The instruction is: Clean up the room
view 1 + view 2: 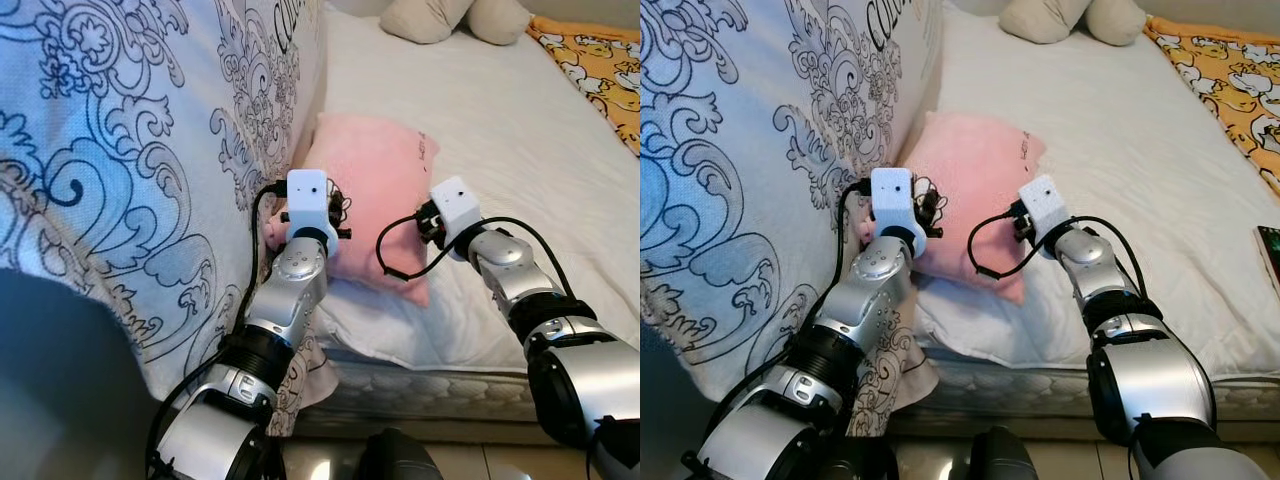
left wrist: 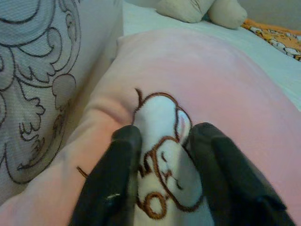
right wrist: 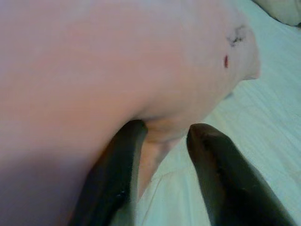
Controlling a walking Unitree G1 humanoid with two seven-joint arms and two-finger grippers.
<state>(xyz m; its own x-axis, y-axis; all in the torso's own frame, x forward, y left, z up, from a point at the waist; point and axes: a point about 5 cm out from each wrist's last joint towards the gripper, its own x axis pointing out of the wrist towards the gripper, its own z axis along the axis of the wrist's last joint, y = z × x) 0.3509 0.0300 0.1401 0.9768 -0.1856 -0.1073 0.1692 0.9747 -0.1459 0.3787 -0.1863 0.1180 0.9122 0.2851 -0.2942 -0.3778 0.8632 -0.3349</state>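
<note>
pillow (image 1: pixel 375 170) on bed (image 1: pixel 520 150), beside quilt (image 1: pixel 110 150), long axis running up the bed | left end effector (image 2: pixel 162 155) open near embroidered corner | right end effector (image 3: pixel 162 146) open near edge | both equally near

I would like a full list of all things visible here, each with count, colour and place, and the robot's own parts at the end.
pink pillow: one, pink with a brown embroidered figure, near the bed's front edge, beside the duvet
patterned duvet: one, white with dark blue swirls, piled on the robot's left
white sheet: one, white, covering the bed
plush toy: one, beige, far end of the bed
cartoon blanket: one, orange-yellow, far right
left gripper: one, black fingers open over the pillow's embroidered part
right gripper: one, black fingers around the pillow's edge
</note>
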